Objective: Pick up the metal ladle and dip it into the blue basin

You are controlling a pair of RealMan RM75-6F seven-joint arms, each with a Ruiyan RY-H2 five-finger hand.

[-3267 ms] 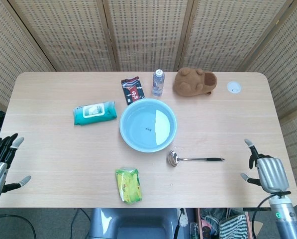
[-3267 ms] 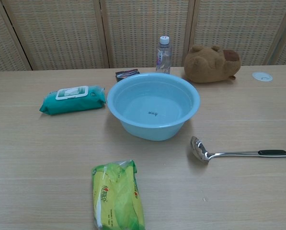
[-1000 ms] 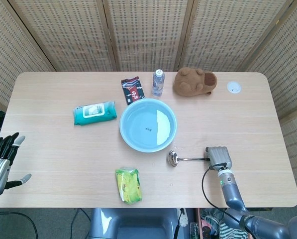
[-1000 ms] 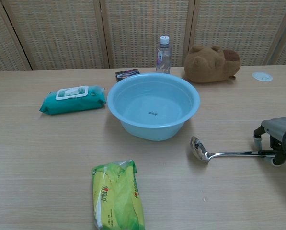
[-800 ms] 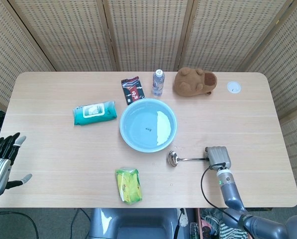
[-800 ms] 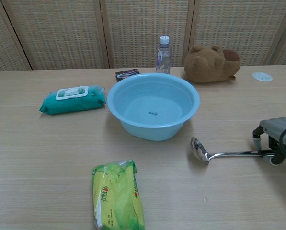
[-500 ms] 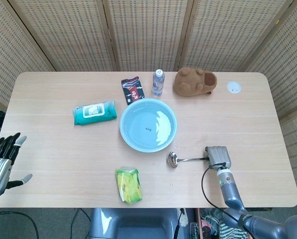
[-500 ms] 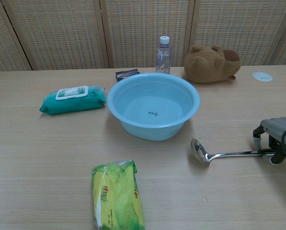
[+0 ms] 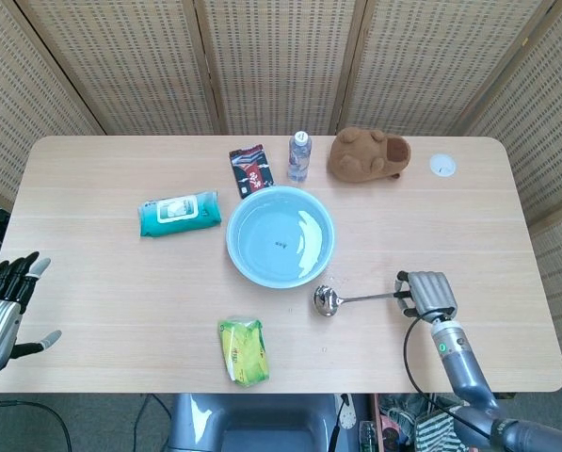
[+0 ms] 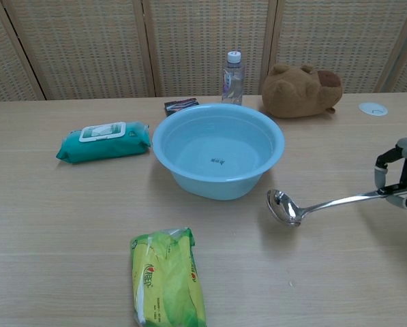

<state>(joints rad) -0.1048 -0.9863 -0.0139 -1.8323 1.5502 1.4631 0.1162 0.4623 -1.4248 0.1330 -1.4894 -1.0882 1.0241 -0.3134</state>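
Observation:
The metal ladle (image 9: pixel 356 298) (image 10: pixel 305 206) hangs just above the table, bowl end toward the basin, its shadow under it. My right hand (image 9: pixel 429 294) (image 10: pixel 401 178) grips its handle at the right end, fingers curled round it. The blue basin (image 9: pixel 281 236) (image 10: pixel 218 149) holds water and stands at the table's middle, a short way up-left of the ladle's bowl. My left hand (image 9: pixel 3 306) hangs off the table's left edge with fingers spread, holding nothing; the chest view does not show it.
A green snack bag (image 9: pixel 243 350) lies near the front edge. A teal wipes pack (image 9: pixel 178 213) lies left of the basin. Behind the basin are a dark packet (image 9: pixel 250 169), a water bottle (image 9: pixel 299 156), a brown plush toy (image 9: pixel 369 154) and a white disc (image 9: pixel 441 166).
My right hand closed on the ladle's handle, lifted it off the table and shifted slightly right. The water in the basin ripples. The left hand has stayed put.

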